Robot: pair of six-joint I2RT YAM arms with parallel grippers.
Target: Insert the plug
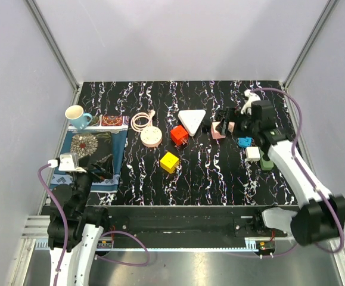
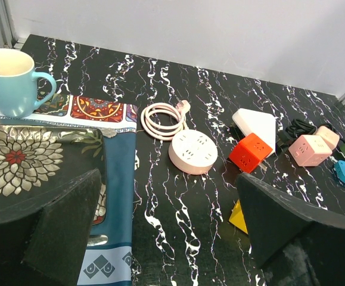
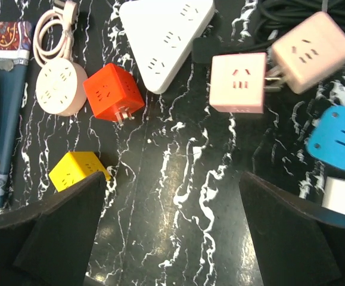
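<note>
A round pink power strip (image 1: 150, 137) (image 2: 193, 151) (image 3: 61, 87) lies mid-table; its coiled pink cable (image 2: 160, 119) ends in a loose plug (image 2: 183, 107). Beside it are a red socket cube (image 1: 179, 135) (image 3: 112, 92) with bare prongs, a yellow cube (image 1: 170, 161) (image 3: 77, 170) and a white triangular strip (image 1: 192, 121) (image 3: 166, 36). Two pink cubes (image 3: 238, 82) (image 3: 312, 50) lie side by side, the right one's prongs pointing at the left. My right gripper (image 1: 232, 119) (image 3: 172, 176) hovers open just near of them. My left gripper (image 1: 98, 165) (image 2: 167, 176) stands open and empty at the near left.
A patterned cloth (image 1: 95, 149) (image 2: 53, 155) with a blue cup (image 1: 77, 116) (image 2: 11, 80) covers the left side. A blue adapter (image 1: 244, 142) (image 3: 336, 146), a white one (image 1: 253, 153) and a green one (image 1: 266, 161) lie under the right arm. A black cable (image 3: 291, 12) lies behind the pink cubes.
</note>
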